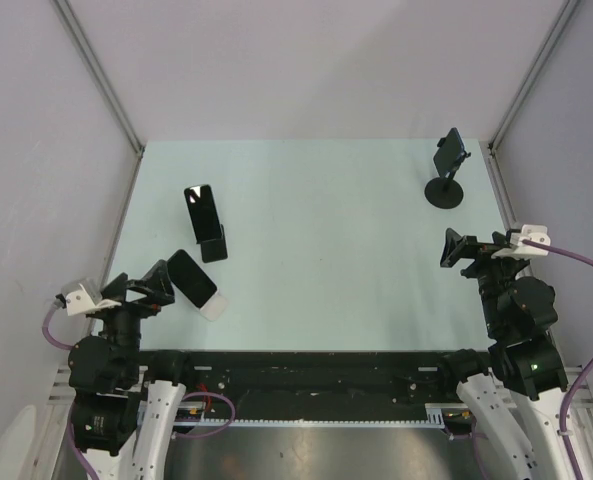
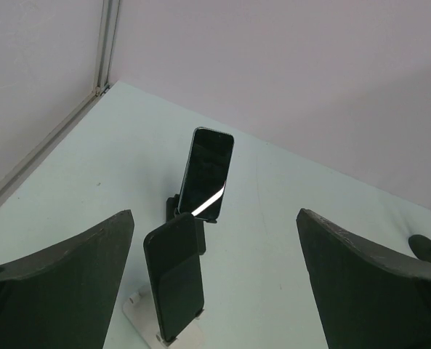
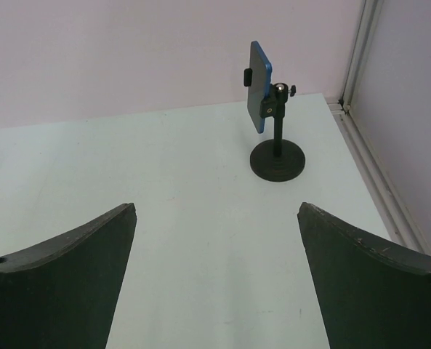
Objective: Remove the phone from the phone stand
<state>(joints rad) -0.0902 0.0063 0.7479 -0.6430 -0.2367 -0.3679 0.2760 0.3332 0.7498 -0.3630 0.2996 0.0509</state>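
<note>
Three phones stand on the pale table [image 1: 326,260]. A black phone [image 1: 200,207] [image 2: 206,173] leans in a black stand [image 1: 213,247] at the left. Nearer me, another black phone [image 1: 191,278] [image 2: 174,276] rests on a white stand [image 1: 214,306] [image 2: 137,305]. It is just ahead of my left gripper [image 1: 141,283] [image 2: 215,213], which is open and empty. At the far right, a blue-backed phone [image 1: 450,152] [image 3: 260,86] is clamped upright on a black pole stand with a round base [image 1: 444,192] [image 3: 277,161]. My right gripper [image 1: 473,245] [image 3: 216,207] is open and empty, well short of that stand.
Pale walls enclose the table on the left, far and right sides. Metal corner posts [image 1: 98,75] [image 1: 531,75] rise at the two far corners. The pole stand sits close to the table's right edge [image 3: 368,167].
</note>
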